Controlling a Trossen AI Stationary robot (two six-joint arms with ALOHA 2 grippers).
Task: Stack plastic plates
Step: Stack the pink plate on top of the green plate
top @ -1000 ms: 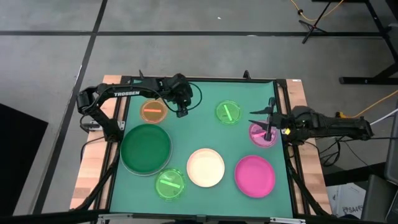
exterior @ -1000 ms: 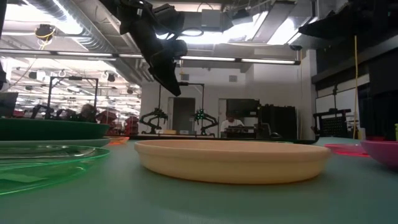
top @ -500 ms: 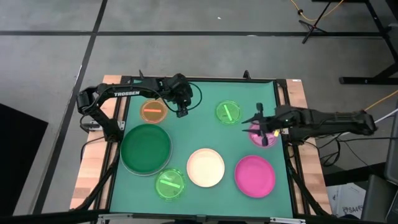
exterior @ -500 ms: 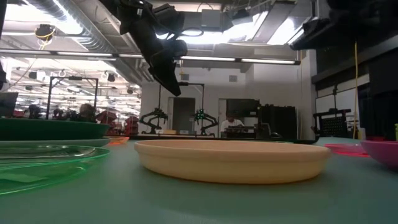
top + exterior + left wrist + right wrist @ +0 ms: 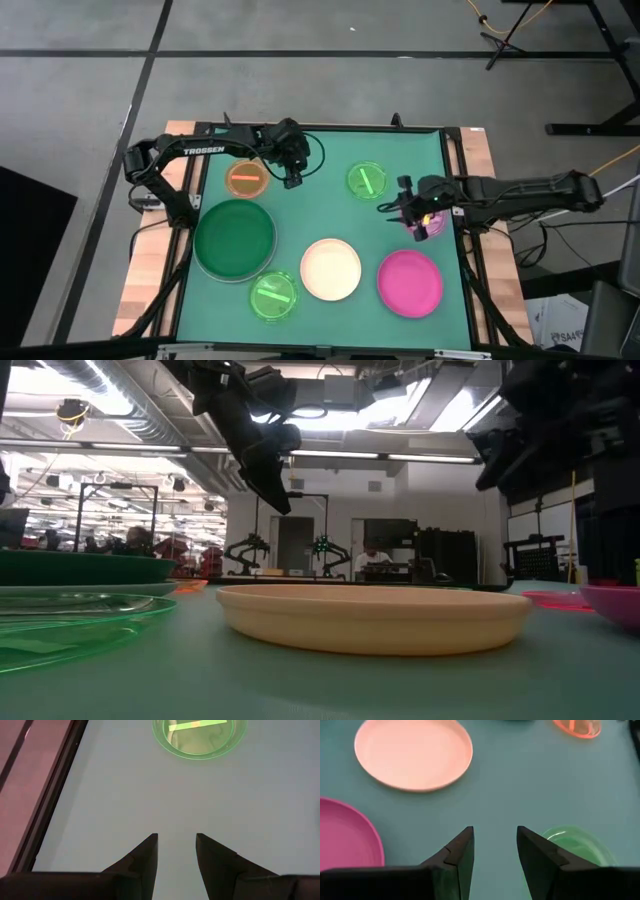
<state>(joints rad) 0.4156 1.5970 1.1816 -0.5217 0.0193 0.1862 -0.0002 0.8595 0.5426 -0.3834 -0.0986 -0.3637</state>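
From above, note the right gripper (image 5: 398, 203) hanging at the table's right side over the left edge of the small pink plate (image 5: 430, 226), with the far lime-green plate (image 5: 367, 181) just to its left; place the left gripper (image 5: 292, 178) at far left, beside the orange plate (image 5: 246, 179), apparently waiting. Count 4 more plates nearer: dark green plate (image 5: 234, 237), cream plate (image 5: 331, 268), magenta plate (image 5: 410, 282) and a 2nd lime-green plate (image 5: 273, 296), all apart, with a pale plate already under the dark green one. At table height, find the cream plate (image 5: 370, 618) in the middle, the dark green plate (image 5: 80, 567) at left, and both grippers up in the air, carrying nothing. Through the left wrist, see 2 fingers (image 5: 145, 852) standing narrowly apart and empty above bare mat, lime-green plate (image 5: 199, 737) ahead. Through the right wrist, see fingers (image 5: 461, 847) likewise narrowly parted, gripping nothing, with lime-green plate (image 5: 575, 845) beside them. Judge the pink plate the likely pick: right under the right gripper and slightly to its right, well away from the left arm; being round, no long axis to line up with
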